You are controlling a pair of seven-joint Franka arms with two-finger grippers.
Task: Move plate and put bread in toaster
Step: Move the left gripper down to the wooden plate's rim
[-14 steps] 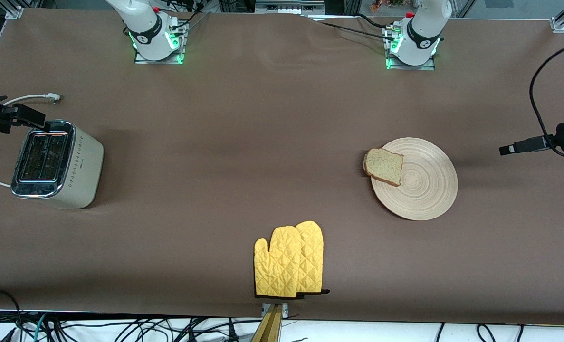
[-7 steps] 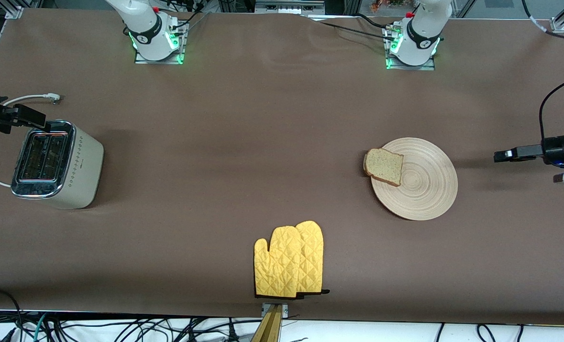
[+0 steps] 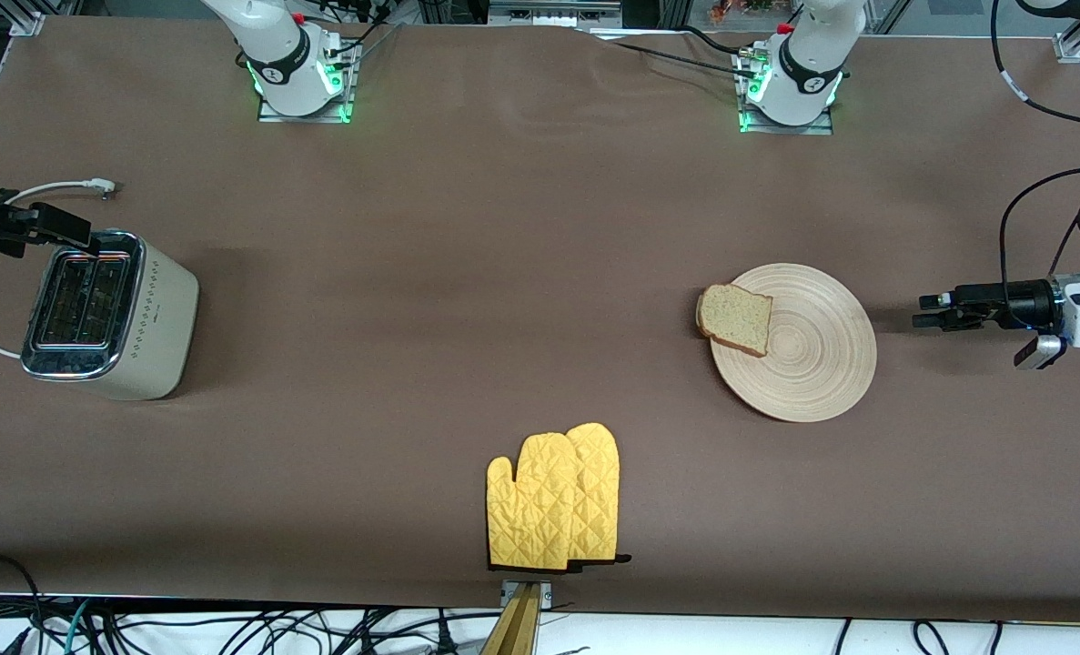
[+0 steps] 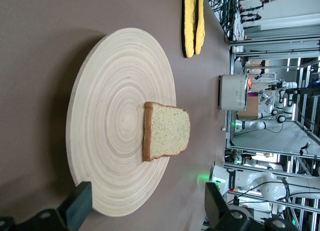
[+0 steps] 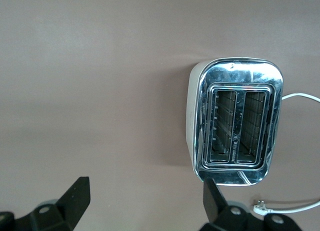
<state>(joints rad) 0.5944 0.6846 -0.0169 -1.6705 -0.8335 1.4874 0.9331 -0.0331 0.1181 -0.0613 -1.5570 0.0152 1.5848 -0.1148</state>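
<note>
A: Where is the bread (image 3: pixel 735 318)?

B: It lies on the plate (image 3: pixel 808 364), on the rim that faces the right arm's end of the table, one corner hanging just past the edge. In the left wrist view the slice (image 4: pixel 166 131) lies flat, its crust edge near the middle of the ringed wood (image 4: pixel 107 121).

A: And the left gripper (image 3: pixel 923 311)?

B: It is low over the table just beside the plate, toward the left arm's end, pointing at the plate but apart from it. Its fingers (image 4: pixel 80 206) are spread wide and hold nothing; the plate's rim shows between them in its own camera.

A: The toaster (image 3: pixel 107 314)?

B: Well apart from the plate, at the right arm's end of the table, upright, both slots (image 5: pixel 236 127) empty. Its white cord (image 3: pixel 44 193) trails off on the side away from the front camera.

A: The right gripper (image 3: pixel 66 229)?

B: It hangs over the toaster's edge that is farther from the front camera. The front view shows only part of it, so its exact height is hard to judge. Its fingers (image 5: pixel 75 198) are wide apart with nothing in them.

A: Anything else?

B: A pair of yellow oven mitts (image 3: pixel 555 500) lies nearer the front camera than the plate, toward the toaster's side of it, at the table's edge.
</note>
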